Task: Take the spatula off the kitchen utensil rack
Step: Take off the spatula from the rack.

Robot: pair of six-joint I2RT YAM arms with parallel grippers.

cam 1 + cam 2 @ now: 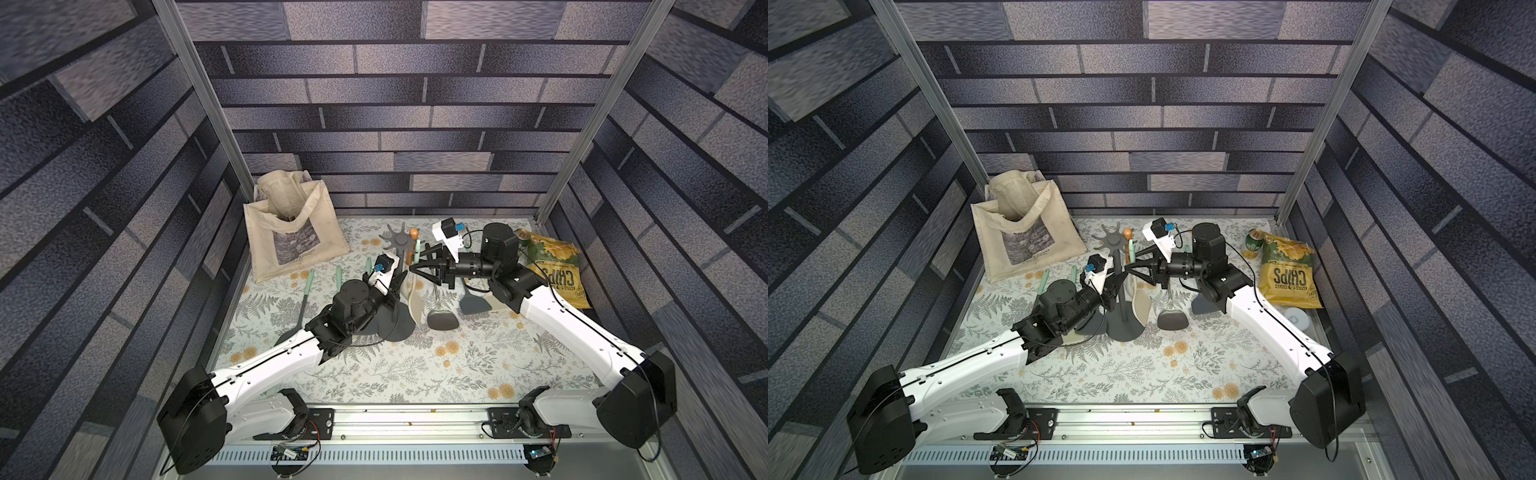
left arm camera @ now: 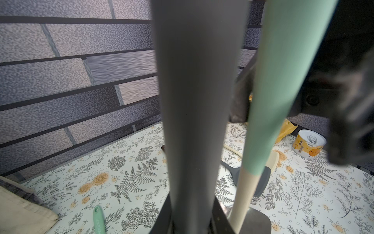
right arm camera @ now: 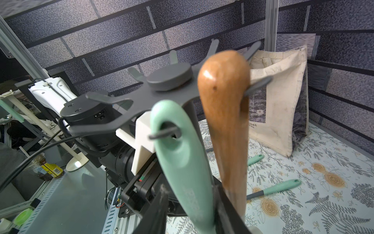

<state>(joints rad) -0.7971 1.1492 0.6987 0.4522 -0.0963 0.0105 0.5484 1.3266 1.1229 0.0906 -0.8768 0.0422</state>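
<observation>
Mint-green handle: the spatula hangs by its hole on a hook of the kitchen utensil rack, with the handle between the right gripper fingers.
Right fingers: narrowly apart, flanking that handle; whether they press it is unclear.
Left gripper: closed tight on the rack's pole.
Wooden handle: just beside the right fingers.

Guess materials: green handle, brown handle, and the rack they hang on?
Green handle: matte, even mint, probably silicone or plastic. Brown handle: glossy, streaked grain, likely varnished wood. Rack: flat matte dark grey, thin hooks, maybe painted metal.
</observation>
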